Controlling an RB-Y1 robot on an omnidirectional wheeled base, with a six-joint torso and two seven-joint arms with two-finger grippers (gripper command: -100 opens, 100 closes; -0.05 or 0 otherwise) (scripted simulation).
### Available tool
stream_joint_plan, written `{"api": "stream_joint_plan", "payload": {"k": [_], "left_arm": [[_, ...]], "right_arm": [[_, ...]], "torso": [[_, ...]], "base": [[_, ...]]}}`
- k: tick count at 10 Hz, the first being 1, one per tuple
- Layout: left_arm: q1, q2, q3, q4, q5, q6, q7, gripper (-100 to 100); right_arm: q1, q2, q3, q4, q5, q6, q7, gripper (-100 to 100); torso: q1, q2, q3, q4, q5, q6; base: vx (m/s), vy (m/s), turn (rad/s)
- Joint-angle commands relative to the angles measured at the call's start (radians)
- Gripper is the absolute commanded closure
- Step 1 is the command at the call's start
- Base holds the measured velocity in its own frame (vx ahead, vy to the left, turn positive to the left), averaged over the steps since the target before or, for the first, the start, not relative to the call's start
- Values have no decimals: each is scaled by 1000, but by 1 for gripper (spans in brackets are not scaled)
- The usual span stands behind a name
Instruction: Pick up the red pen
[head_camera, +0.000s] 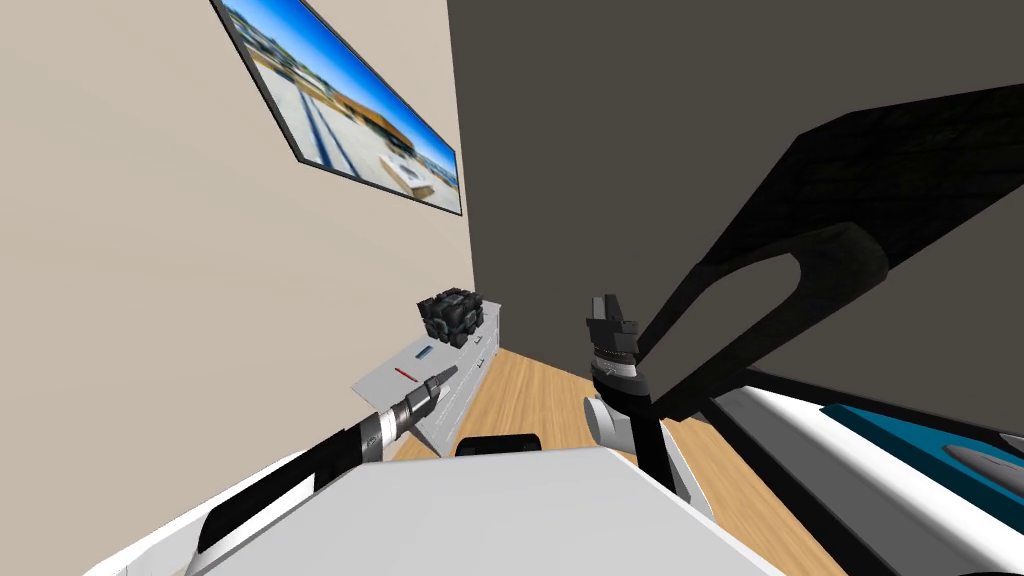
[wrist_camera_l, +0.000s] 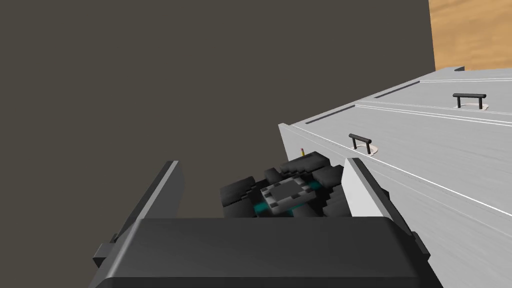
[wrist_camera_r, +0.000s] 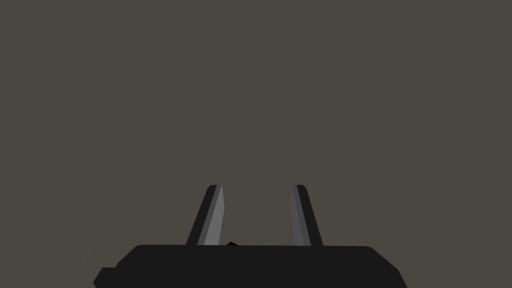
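Grey drawer counter (head_camera: 382, 387) with black handles stands against the beige wall. A dark blocky cube object (head_camera: 452, 314) sits on its far end. Left pincer (head_camera: 450, 373) is over the counter top, fingers spread wide, the blocky object framed between them. Right pincer (head_camera: 604, 303) is raised, well apart from the counter, with a narrow gap between its fingers. Red pen (head_camera: 404, 374) lies flat on the counter's near end, just left of the left pincer, apart from it.

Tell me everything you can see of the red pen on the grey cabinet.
The thin red pen shows as a short, straight, plain red stick; its parts and material are too small to tell. It lies flat on the light grey cabinet top, near the end closest to the robot. A small blue flat object lies apart from it, further along the top. The left gripper, fingers open, is close beside the pen and does not appear to touch it.
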Motion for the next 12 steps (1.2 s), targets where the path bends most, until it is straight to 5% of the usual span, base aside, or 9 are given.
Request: {"api": "stream_joint_plan", "payload": {"k": [1,5,12], "left_arm": [[17,50,-30,44,50,8,-7,-100],[41,157,-63,105,156,54,-13,-100],[83,267,-110,204,322,124,-15,-100]], "right_arm": [[0,0,0,0,0,0,0,0],[0,0,0,0,0,0,0,0],[0,0,0,0,0,0,0,0]], "torso": [[0,0,0,0,0,0],[0,0,0,0,0,0],[0,-1,0,0,0,0]], "base": [[116,-52,-91],[118,-40,-72],[116,-16,-64]]}}
